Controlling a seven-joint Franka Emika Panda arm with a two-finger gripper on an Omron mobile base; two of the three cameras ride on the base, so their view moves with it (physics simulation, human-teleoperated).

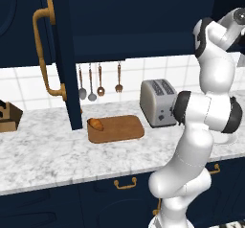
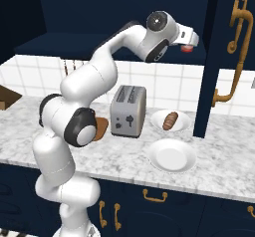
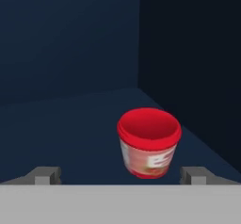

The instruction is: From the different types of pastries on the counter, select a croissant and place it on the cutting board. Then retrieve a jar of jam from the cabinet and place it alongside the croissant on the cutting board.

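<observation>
- I hold my two-finger gripper (image 3: 120,175) inside the navy cabinet (image 3: 70,53), jaws spread wide to straddle the squat red jam jar (image 3: 148,142).
- The golden croissant (image 1: 96,124) sits on the brown wooden cutting board (image 1: 119,128), so the jam comes next.

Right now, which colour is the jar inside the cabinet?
Red, with a pale label on its side; the jar shows best in the hand view.

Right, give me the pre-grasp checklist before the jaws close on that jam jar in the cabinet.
1. Croissant already on cutting board: ok.
2. Cabinet door swung open: ok.
3. Gripper open, jaws spread wider than the jar of jam: ok.
4. Jar upright on the shelf: ok.
5. Jar centred between the jaws: not ok, it sits toward the right fingertip.
6. Jaws far enough forward to flank the jar: cannot tell.
</observation>
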